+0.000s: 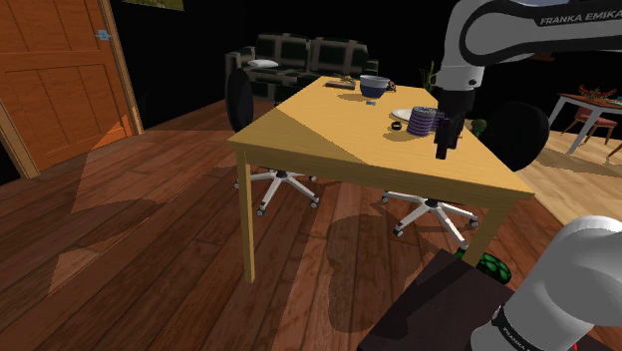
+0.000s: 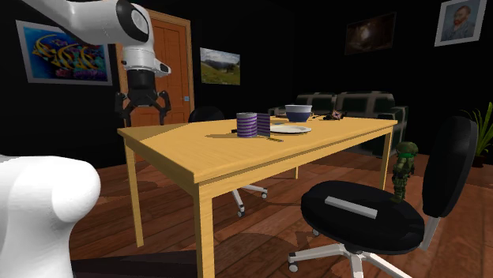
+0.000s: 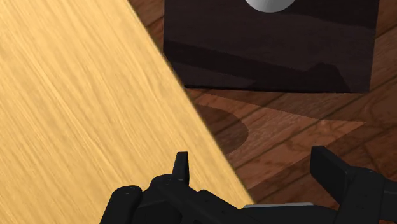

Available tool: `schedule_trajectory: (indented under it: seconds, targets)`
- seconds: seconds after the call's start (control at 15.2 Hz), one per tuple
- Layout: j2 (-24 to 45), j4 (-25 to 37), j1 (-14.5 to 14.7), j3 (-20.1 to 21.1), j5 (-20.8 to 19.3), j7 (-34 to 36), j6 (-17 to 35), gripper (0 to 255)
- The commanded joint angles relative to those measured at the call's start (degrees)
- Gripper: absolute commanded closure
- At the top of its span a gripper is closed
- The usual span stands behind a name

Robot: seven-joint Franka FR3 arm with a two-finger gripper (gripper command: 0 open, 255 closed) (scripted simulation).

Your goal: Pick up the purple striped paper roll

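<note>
Purple striped paper roll [image 2: 253, 124] stands upright on the bench [image 2: 205, 154], just beside a white plate [image 2: 291, 129]. The claw [image 2: 143, 114] hangs wide open and empty above the bench's edge, well apart from the roll. Risks, as I judge them: a low sideways approach could knock the light roll over, a finger could strike the plate on the way down, and an off-centre close could squeeze the round roll out of the grip.
</note>
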Motion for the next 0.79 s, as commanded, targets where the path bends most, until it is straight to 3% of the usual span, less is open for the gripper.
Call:
schedule_trajectory:
  seconds: [0.0,0.73]
  targets:
    - [2.98,2.51,-0.73,-1.86,-0.82,-1.55,1.39,0]
    - [21.32,20.43,-3.50,-11.24,0.16,-10.38,6.47,0]
